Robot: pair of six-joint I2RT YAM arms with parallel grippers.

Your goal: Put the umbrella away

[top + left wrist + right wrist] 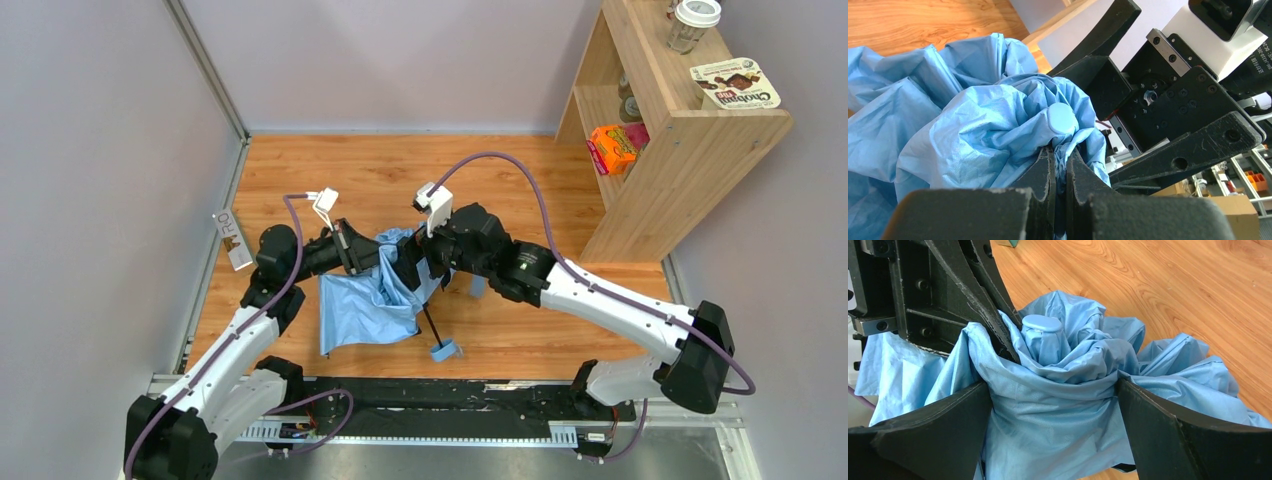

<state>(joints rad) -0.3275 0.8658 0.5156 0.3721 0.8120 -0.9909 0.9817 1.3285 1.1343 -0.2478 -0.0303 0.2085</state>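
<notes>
The umbrella (362, 305) is held up above mid-table with its sky-blue canopy crumpled; its dark shaft (432, 325) runs down to a small blue handle (445, 350). My left gripper (1060, 150) is shut on a pinch of canopy fabric just under the round blue top cap (1063, 118). In the top view it comes in from the left (383, 255). My right gripper (1054, 385) is open, its fingers (963, 410) standing wide on either side of the bunched canopy (1058, 405) below the cap (1042, 323). The fabric brushes both fingers. The ribs are hidden under the cloth.
A wooden shelf (690, 150) stands at the back right with an orange box (613, 148), a cup (693, 22) and a snack box (735, 85). A small upright card (232, 240) leans by the left wall. A black rail (430, 395) runs along the near edge.
</notes>
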